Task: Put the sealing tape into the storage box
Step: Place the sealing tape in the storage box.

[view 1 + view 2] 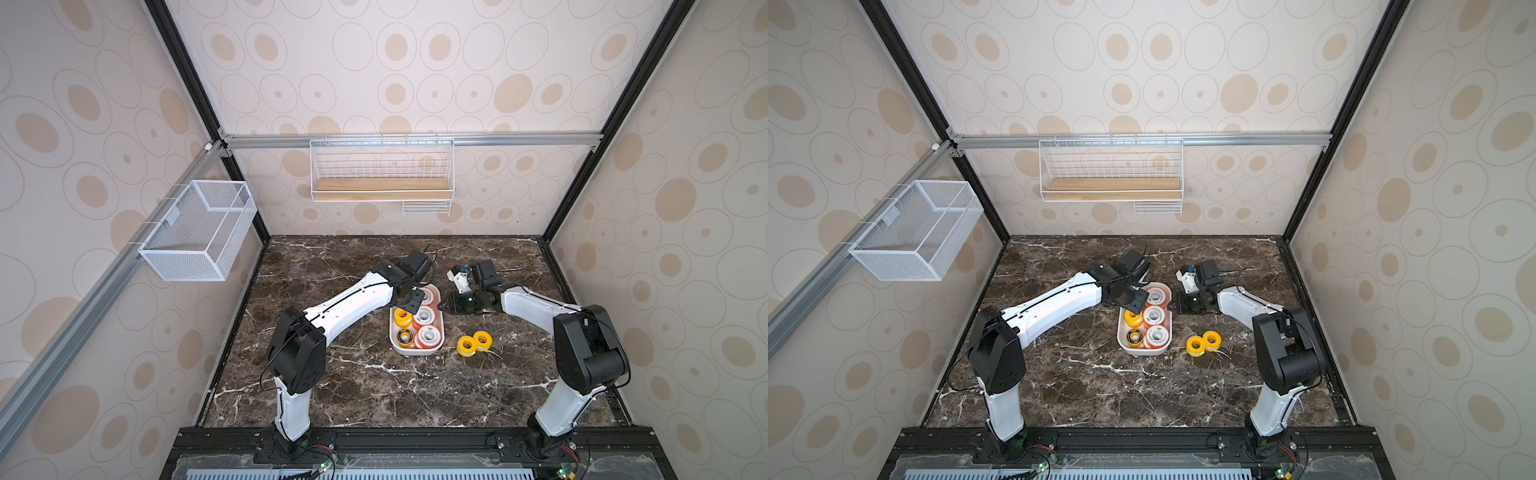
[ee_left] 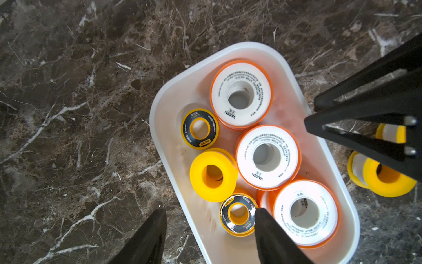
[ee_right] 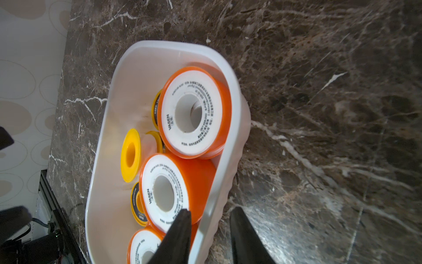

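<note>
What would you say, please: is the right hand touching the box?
Cannot tell: its wrist view shows the right hand astride the box wall, contact unclear.

In my right wrist view the white plastic rounded tub (image 3: 127,96) runs off the frame edge. So do my right pincer (image 3: 211,209) and the nearest white-faced, orange-rimmed spool (image 3: 141,246). The other orange-rimmed spools hide most of the yellow spools with dark centres (image 3: 136,203).

In my left wrist view that pincer's black frame masks part of two solid yellow spools (image 2: 388,180) on the dark marble bench (image 2: 68,114). My left pincer (image 2: 209,210) is cut off, one finger (image 2: 274,235) overlapping a dark-centred spool.

In both top views my left arm (image 1: 353,299) covers the tub's far end, and the spools' print is too small to read.
</note>
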Motion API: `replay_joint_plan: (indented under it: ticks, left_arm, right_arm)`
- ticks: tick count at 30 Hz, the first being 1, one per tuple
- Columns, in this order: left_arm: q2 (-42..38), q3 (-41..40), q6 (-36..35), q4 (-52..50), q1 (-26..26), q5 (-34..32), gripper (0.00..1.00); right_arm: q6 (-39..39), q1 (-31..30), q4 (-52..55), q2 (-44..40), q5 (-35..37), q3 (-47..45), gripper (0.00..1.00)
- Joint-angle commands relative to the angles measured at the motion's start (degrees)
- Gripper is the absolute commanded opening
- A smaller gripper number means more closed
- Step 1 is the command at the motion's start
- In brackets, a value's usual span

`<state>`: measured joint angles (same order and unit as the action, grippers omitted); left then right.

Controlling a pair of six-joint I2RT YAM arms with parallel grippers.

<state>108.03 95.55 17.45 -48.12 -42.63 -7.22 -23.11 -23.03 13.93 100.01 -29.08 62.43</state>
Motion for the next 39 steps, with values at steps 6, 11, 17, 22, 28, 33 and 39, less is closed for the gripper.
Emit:
replay_joint_plan:
  ticks: [6,11,17,22,28,33,39]
  left_arm:
    - [-2.1,-3.0,-3.6,-1.6,0.4,0.3,0.63]
    - [-1.1,-4.1,-2.9,-1.1,0.3,3.7,0.57]
    - [1.2,-4.4,-2.8,-0.7,0.4,5.1,0.43]
    - [2.4,-4.2,-3.1,0.0,0.3,5.9,0.36]
    - [4.7,-3.7,-5.0,0.8,0.4,8.4,0.39]
    - [6.1,-3.1,-5.4,1.2,0.5,8.5,0.38]
    - [6.5,-2.9,-5.4,1.4,0.9,6.5,0.45]
  right_arm:
    - [2.5,0.3,-0.1,-0.5,-1.4,0.5,0.33]
    - [3.4,0.3,-1.1,-1.3,-2.2,-0.6,0.32]
    - [4.0,0.3,-0.7,-1.3,-2.4,-0.9,0.32]
    - [4.0,0.3,-0.5,-1.2,-2.3,-0.8,0.33]
    - [4.2,0.3,0.0,-1.0,-1.9,-0.6,0.33]
    - [4.4,0.3,0.1,-0.8,-1.6,-0.6,0.34]
    - [4.5,0.4,0.3,-0.5,-1.4,-0.6,0.34]
